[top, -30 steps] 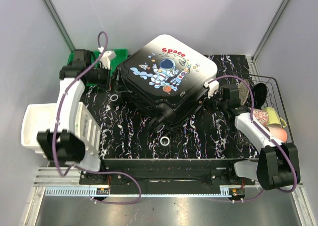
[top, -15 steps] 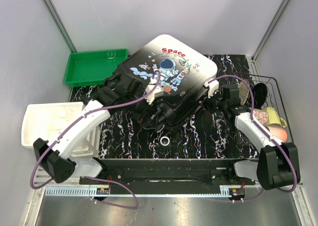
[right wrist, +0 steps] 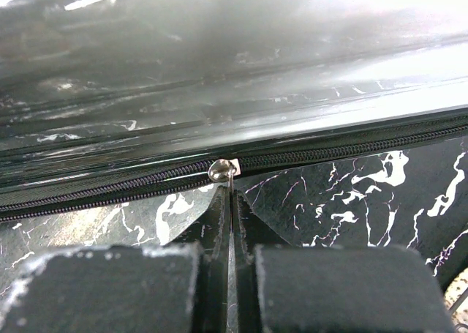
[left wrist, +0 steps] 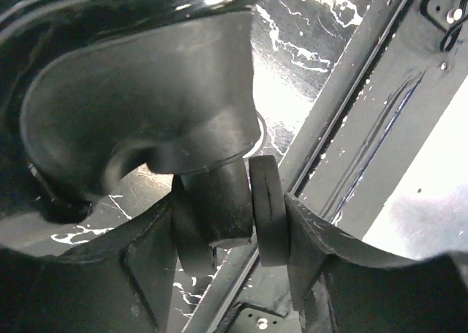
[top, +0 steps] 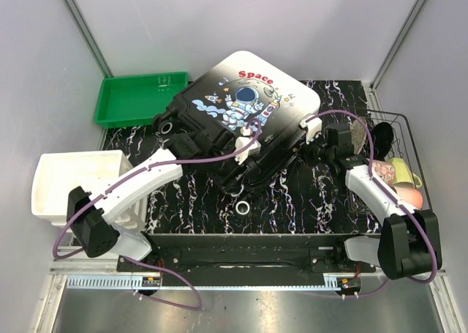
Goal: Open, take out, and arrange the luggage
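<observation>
The luggage (top: 245, 102), a closed hard-shell suitcase with an astronaut and "Space" print, lies flat and skewed on the black marbled mat. My left gripper (top: 245, 165) is at its near corner; in the left wrist view its jaws (left wrist: 230, 227) press both sides of a dark twin wheel (left wrist: 219, 201) under the shell. My right gripper (top: 313, 137) is at the luggage's right side. In the right wrist view it (right wrist: 232, 201) is shut on the thin metal pull of the zipper slider (right wrist: 221, 170), on the partly open zipper line.
A green bin (top: 131, 99) stands at the back left and a white drawer unit (top: 73, 179) at the left edge. A wire basket (top: 401, 165) with several items is at the right. A wheel of the luggage is near the front rail.
My left arm swung from the green bin at the back left to the luggage's near corner, and its jaws closed in on the wheel. The right arm has not moved.
</observation>
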Robot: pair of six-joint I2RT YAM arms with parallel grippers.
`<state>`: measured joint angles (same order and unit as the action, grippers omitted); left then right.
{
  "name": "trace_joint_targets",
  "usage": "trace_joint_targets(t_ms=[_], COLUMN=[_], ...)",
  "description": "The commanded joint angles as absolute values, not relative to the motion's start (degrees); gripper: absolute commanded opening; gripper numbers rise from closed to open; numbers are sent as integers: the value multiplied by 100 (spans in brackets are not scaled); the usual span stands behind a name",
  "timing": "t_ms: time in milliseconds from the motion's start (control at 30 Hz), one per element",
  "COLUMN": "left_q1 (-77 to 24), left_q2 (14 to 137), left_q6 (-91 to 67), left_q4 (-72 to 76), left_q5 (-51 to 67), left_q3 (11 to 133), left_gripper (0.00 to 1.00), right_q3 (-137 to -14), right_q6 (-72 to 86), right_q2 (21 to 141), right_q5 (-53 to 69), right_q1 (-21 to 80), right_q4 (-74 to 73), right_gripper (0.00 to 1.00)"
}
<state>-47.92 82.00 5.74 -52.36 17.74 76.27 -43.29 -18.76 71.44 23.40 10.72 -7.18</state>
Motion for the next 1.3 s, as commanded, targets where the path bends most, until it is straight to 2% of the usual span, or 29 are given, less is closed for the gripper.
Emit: trace_joint_targets(t_ms=[0, 67, 100, 133, 367, 567, 733, 900, 1000, 1033, 1100, 1133, 1233, 1267], left_q1=[-4528, -4316, -4159, -4096, -4008, -3947, -3850, -3841, -3832, -3771, -3517, -3072, -2053, -1787], left_q2=[8026, 7893, 7779, 7726, 6778, 5899, 5415, 5256, 5527, 5650, 5949, 5994, 6134, 6265], left_q6=[755, 861, 1088, 1220, 2661, 3506, 4007, 4359, 4114, 4078, 4025, 4017, 3369, 2844], left_q4=[-5229, -5457, -5571, -5868, -6793, -7365, -7409, -7251, -7224, -7407, -7636, -7655, -7209, -7077], left_q5=[1186, 1336, 1371, 1458, 1626, 1073, 634, 483, 466, 588, 1295, 1631, 2477, 2600], left_q3=[7358, 7234, 7155, 7137, 6593, 6074, 5538, 5379, 5650, 5773, 6265, 6484, 7267, 7599], left_gripper=[37, 22, 6, 0, 0, 0, 0, 0, 18, 31, 51, 70, 90, 93], right_q3=[-4579, -4605, -4588, -4579, -4360, -4271, -4517, -4693, -4956, -5114, -5255, -5369, -5554, -5589], right_q6=[-1907, -1890, -1916, -1942, -2328, -3031, -3182, -3041, -2935, -2944, -3102, -3172, -3454, -3506], right_q2=[7084, 7101, 7119, 7076, 6856, 6785, 7233, 7785, 8181, 8278, 8524, 8586, 8806, 8859], right_q5=[2023, 1847, 1724, 1670, 1617, 1994, 2794, 3988, 4508, 4604, 4877, 4991, 5343, 5422], right_q1=[1090, 1090, 1081, 1072, 792, -147, -966, -976, -976, -976, -976, -976, -976, -976], right_q4=[-378, -474, -509, -545, -554, -545, -212, 666, 878, 879, 835, 809, 651, 616], right_gripper=[0, 0, 0, 0, 0, 0, 0, 0, 0, 0, 0, 0, 0, 0])
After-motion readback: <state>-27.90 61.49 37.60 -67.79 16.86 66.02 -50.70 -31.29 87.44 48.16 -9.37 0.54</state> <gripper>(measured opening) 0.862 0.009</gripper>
